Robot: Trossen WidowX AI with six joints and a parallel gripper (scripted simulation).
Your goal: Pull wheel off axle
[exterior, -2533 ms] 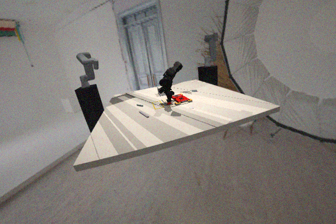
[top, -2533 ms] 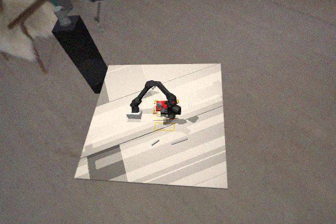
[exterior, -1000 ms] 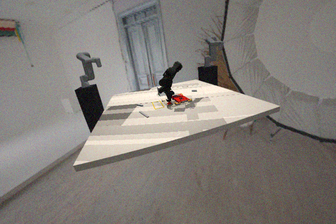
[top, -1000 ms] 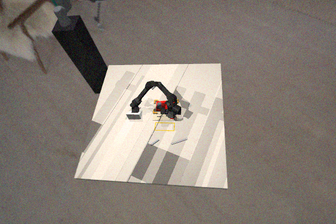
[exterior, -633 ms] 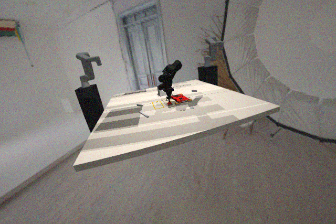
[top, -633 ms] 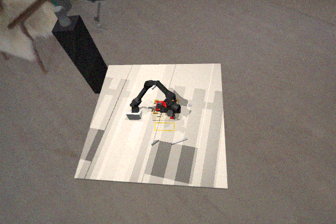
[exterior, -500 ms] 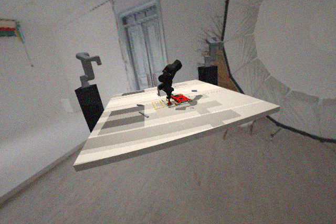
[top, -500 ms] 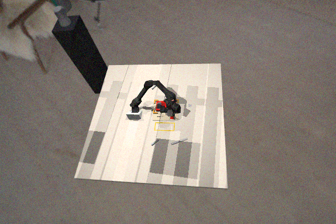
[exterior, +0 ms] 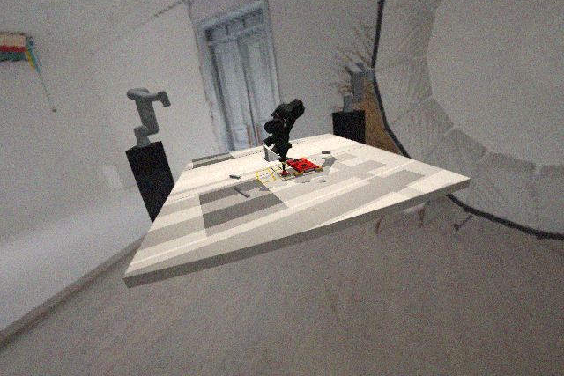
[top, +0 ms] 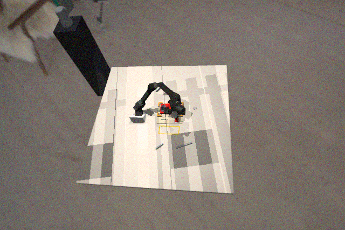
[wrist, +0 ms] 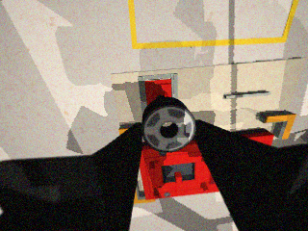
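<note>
The grey spoked wheel (wrist: pixel 182 137) sits between the fingertips of my gripper (wrist: pixel 167 126) (top: pixel 176 117) (exterior: pixel 283 162), which is shut on its sides. Its face and dark centre hole point at the wrist camera. A small red base (wrist: pixel 166 87) (top: pixel 176 120) (exterior: pixel 285 173) in a grey frame shows beyond the wheel. The gripper is above or close over this base. The upright axle cannot be made out, so I cannot tell whether the wheel is still around it. The marked area (top: pixel 168 133) (exterior: pixel 272 174) (wrist: pixel 207 43) is a yellow outline beside the pale board, with no wheel in it.
A red block (wrist: pixel 204 185) (top: pixel 167 105) (exterior: pixel 302 164) with raised parts lies beside the small base, among orange corner brackets (wrist: pixel 290 124). A thin dark bar (wrist: pixel 245 94) lies on the pale board (wrist: pixel 207 79). Grey bars (top: pixel 184 145) (top: pixel 159 146) lie on the table past the marked area.
</note>
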